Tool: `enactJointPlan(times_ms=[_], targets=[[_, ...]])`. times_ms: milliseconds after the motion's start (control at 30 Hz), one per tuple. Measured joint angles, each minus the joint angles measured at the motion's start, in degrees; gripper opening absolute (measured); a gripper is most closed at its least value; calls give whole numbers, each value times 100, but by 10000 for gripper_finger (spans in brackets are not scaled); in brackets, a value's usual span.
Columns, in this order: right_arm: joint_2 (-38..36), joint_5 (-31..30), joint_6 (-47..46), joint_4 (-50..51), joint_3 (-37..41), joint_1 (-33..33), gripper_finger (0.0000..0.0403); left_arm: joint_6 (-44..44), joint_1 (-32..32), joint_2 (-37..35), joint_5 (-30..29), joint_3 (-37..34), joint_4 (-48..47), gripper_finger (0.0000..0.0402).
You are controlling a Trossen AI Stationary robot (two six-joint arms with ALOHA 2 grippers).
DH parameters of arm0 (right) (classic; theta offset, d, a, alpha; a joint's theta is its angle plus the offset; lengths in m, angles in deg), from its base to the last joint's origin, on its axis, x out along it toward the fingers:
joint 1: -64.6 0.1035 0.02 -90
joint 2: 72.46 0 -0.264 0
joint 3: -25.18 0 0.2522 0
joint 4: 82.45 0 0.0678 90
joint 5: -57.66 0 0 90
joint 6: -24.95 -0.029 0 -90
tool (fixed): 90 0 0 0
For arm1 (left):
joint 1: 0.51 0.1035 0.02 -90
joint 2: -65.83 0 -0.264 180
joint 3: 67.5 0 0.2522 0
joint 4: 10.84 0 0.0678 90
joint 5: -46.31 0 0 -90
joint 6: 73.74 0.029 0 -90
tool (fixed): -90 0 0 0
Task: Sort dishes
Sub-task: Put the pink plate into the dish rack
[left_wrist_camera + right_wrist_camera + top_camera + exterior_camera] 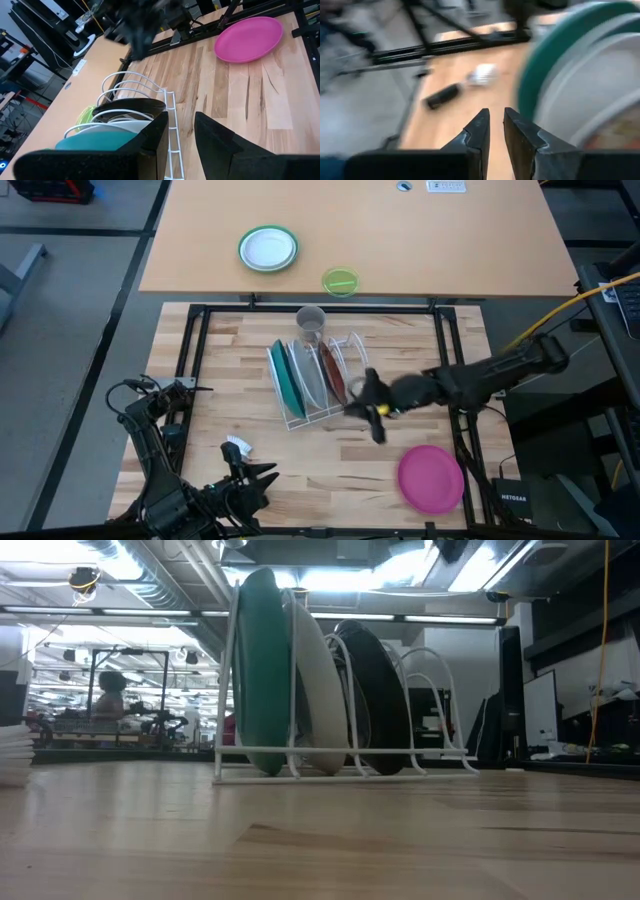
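Observation:
A white wire rack [300,418] stands mid-table and holds three plates on edge: teal-green [283,378], white [307,372] and dark red [332,370]. The low view shows them too: teal [262,670], white [318,690], dark red [380,690]. The magenta pink plate [430,478] lies flat on the table at the near right; it also shows in the left wrist view [250,32]. My right gripper [358,406] hovers just right of the rack, empty, its fingers [496,125] a narrow gap apart. My left gripper [268,476] waits at the near left, slightly open [180,135], empty.
A grey cup [310,322] stands behind the rack. A small green-rimmed white plate [268,249] and a lime-green dish [340,282] sit on the far table. A black frame [190,360] borders the wooden top. A small white object [238,447] lies near my left gripper.

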Motion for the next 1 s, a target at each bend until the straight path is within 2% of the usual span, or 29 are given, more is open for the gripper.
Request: enactJointPlan(times_ms=[100, 300, 433, 567, 800, 1000], targets=[[-159, -27, -46, 3, 0, 636, 60, -37, 0, 0, 0, 0, -2, 84], [-78, -722, -694, 268, -7, 2008, 60, -213, 0, 0, 0, 0, -2, 84], [149, -1098, -1734, 815, -7, 2834, 60, -308, 9, 0, 0, 0, -1, 84], [462, -1140, -3206, 1439, -6, 3473, 60, -408, 14, 0, 0, 0, -1, 84], [1191, -580, -5627, 2170, -4, 4144, 60, -441, 41, 0, 0, 0, -1, 84], [1878, 17, -6474, 2309, 2, 4236, 60, -439, 105, 0, 0, 0, -1, 84]])
